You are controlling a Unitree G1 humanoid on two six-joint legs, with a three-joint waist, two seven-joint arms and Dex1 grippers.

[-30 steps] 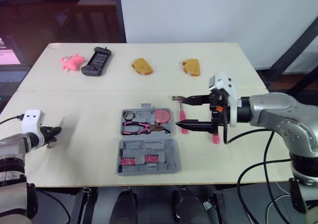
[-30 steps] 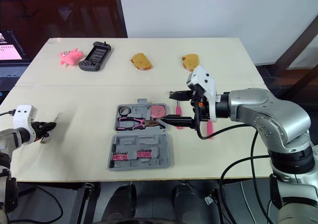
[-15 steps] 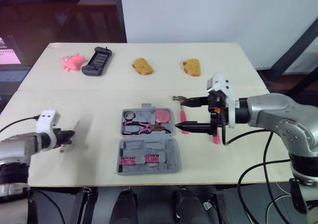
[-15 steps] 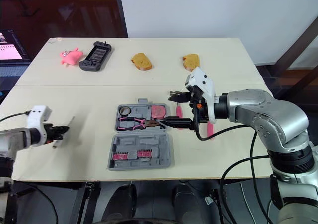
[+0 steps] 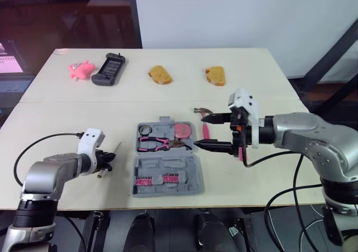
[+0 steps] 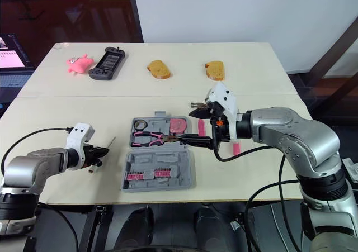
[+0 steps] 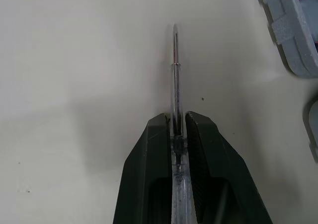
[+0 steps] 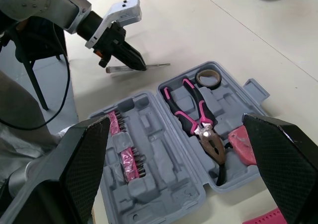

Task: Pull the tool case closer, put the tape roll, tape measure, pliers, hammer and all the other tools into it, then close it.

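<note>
Our left hand point(image 5: 106, 161) pinches a slim metal shaft point(image 7: 174, 60), probably a screwdriver, low over the table point(image 5: 251, 84) just left of the open tool case point(image 5: 180, 165). Our right hand point(image 5: 200, 130) gapes wide beside the case's right edge, empty.

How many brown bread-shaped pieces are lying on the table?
2. One brown bread-shaped piece lies on the beige table's far part, near the middle; the other piece lies to its right, apart.
</note>
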